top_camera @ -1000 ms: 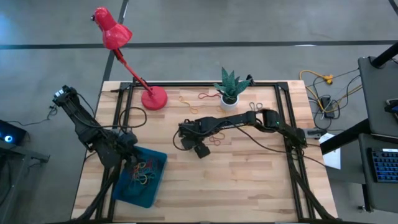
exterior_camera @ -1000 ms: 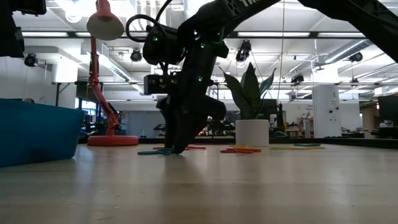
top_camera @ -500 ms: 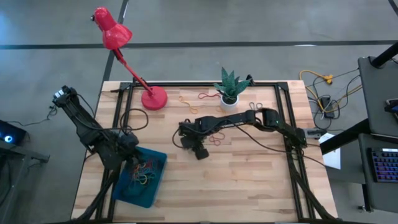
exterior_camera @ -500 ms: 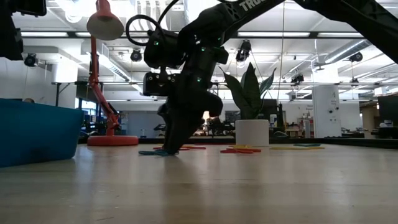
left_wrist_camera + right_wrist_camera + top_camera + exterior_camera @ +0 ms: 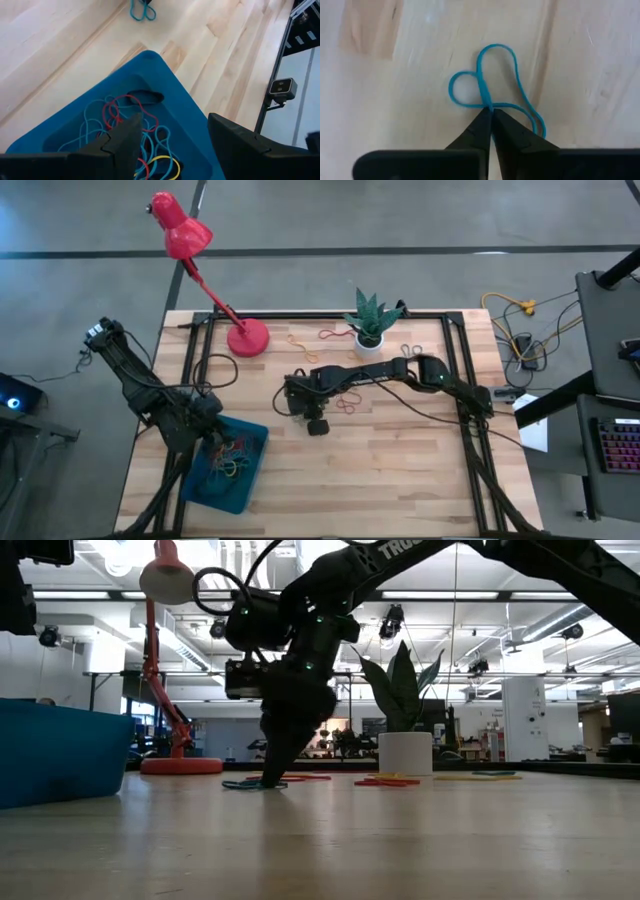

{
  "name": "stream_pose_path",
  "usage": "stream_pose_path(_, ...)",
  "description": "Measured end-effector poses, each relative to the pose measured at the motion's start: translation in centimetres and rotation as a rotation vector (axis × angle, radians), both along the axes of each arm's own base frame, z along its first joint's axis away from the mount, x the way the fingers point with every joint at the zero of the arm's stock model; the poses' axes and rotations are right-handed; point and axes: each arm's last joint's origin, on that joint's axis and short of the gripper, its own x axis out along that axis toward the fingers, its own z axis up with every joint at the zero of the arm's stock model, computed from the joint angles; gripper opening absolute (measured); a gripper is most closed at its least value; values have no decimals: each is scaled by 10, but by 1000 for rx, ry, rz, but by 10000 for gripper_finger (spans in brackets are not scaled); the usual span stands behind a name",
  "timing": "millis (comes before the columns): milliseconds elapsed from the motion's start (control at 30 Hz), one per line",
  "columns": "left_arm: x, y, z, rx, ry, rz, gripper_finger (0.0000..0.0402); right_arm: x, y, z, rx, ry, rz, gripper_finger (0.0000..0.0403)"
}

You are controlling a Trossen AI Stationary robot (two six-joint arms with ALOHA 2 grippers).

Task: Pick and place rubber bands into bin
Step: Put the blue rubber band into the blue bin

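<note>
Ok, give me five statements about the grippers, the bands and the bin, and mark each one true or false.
1. The right gripper is shut on a blue rubber band lying on the table. True.
2. The bin is empty. False: it already holds a tangle of coloured bands.
3. The left gripper is open above the bin. True.
4. The plant pot stands inside the bin. False: it stands on the table near the far edge, well apart from the bin.
5. The red lamp has its base on the table. True.
</note>
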Motion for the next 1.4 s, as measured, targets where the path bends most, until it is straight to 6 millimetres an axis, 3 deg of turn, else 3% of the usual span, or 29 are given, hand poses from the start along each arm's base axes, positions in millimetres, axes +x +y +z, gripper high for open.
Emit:
stream_pose_path(133,-1,1,0,-1,-1,0,209,13,4,21,151,-60,-67,8)
stream_pose_path(233,-1,1,0,1,-1,-3,209,25,8,55,232,-163,-78,8)
stream_pose_path(567,-1,1,0,40,-11,-35,209,39,6,138,283,-399,-81,8)
stream_pose_path(967,4,5,17,300,-175,-34,210,37,26,145,295,-391,-107,8)
stream_pose_path(1400,16,2,22,422,-250,-49,210,43,25,151,306,-469,-117,9)
